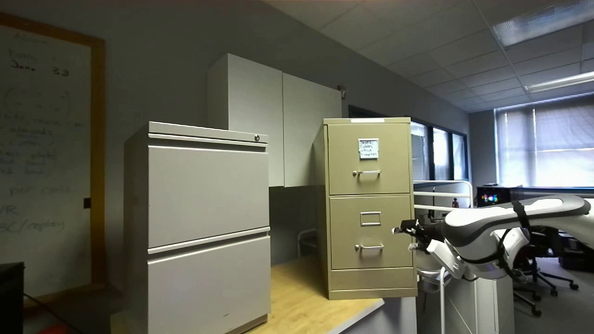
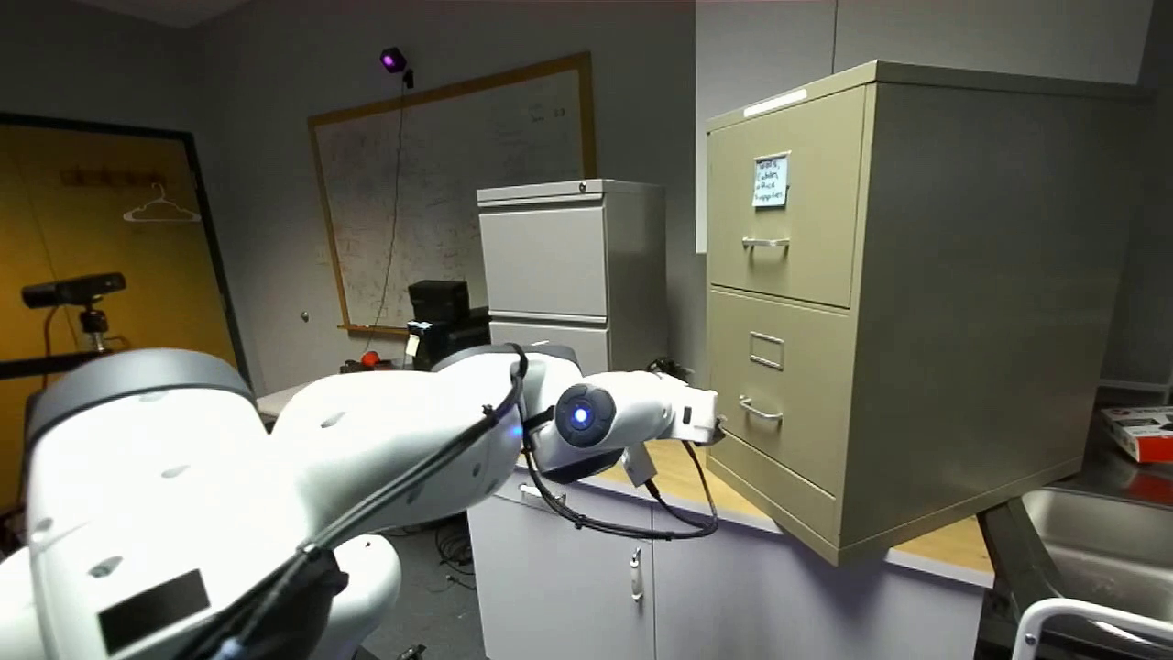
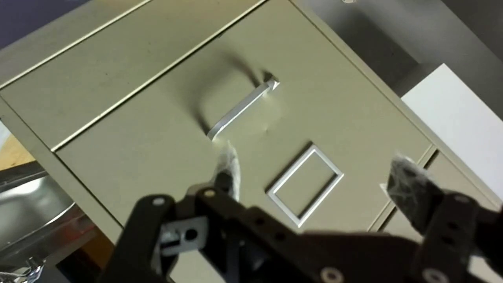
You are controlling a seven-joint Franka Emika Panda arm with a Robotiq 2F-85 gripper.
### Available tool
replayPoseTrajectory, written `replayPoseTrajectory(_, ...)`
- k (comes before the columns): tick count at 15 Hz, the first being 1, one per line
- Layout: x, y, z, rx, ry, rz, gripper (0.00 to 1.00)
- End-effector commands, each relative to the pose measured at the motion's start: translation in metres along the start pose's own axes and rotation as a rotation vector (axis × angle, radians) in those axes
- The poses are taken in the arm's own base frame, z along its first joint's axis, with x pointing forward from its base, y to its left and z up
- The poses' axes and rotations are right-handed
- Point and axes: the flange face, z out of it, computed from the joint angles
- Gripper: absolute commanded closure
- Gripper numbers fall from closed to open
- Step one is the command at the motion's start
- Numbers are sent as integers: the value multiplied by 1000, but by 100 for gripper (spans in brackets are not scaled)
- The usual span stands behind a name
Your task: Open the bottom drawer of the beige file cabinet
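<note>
Fingers spread wide and holding nothing, your gripper hangs before the closed bottom drawer. Between its tips, as the wrist view shows them, lies the label holder; the handle sits off to one side, just past one fingertip in that picture. No contact shows, though depth there is hard to read.

The step in hand appears to be lining up on the handle, with the pull not yet begun. Your next move likely calls for lowering the gripper from label height to the handle, turning it so the fingers straddle the bar from above and below, then easing in and closing before you draw straight back.

Beyond, the beige file cabinet stands upright on the worktop, a handwritten note on its upper drawer. In an exterior view its front corner juts past the worktop's edge, which argues for a smooth, steady pull. Farther off stand a grey cabinet and, behind it, a whiteboard.
</note>
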Motion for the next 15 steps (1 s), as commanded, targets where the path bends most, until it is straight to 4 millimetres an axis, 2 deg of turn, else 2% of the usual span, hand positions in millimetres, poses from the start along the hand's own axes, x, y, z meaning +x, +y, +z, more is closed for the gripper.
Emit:
replayPoseTrajectory(1,36,1,33,57,43,67,0)
replayPoseTrajectory(5,62,-1,81,90,19,86,0)
replayPoseTrajectory(8,72,5,114,95,-23,103,0)
replayPoseTrajectory(11,73,20,143,84,-85,128,0)
replayPoseTrajectory(15,63,47,168,61,-159,168,0)
